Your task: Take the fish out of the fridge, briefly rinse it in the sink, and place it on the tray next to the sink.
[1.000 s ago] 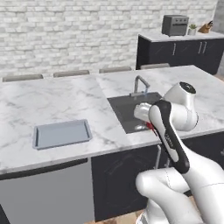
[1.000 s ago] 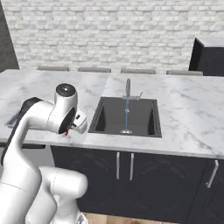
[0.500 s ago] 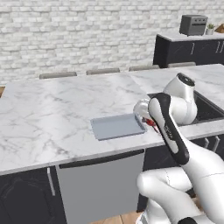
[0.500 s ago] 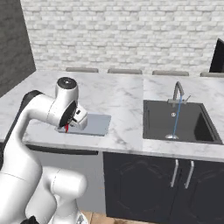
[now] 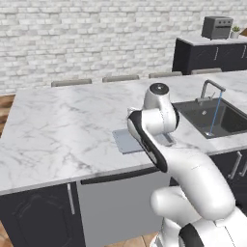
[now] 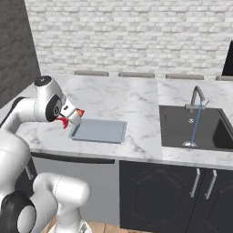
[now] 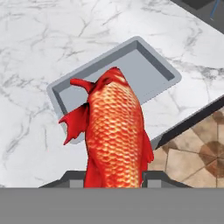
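My gripper (image 7: 113, 178) is shut on the red-orange fish (image 7: 114, 131), whose body rises between the fingers in the hand view. The fish hangs over the near corner of the light grey tray (image 7: 148, 65), close to the counter's front edge. From the right base view, the gripper (image 6: 70, 117) holds the fish (image 6: 62, 122) at the left end of the tray (image 6: 98, 131). The arm hides most of the tray (image 5: 124, 142) in the left base view. The dark sink (image 6: 195, 132) lies to the right, and water runs from its faucet (image 6: 196, 95). The fridge is out of view.
White marble counter (image 6: 113, 98) spreads behind and left of the tray. Several chair backs (image 6: 136, 74) line its far edge. A toaster (image 5: 217, 26) stands on a dark back counter. Dark cabinet fronts (image 6: 159, 191) and wood floor lie below the front edge.
The base has driven left along the counter, so the sink slid right in both views and the tray came to the middle. The gripper has kept hold of the fish.
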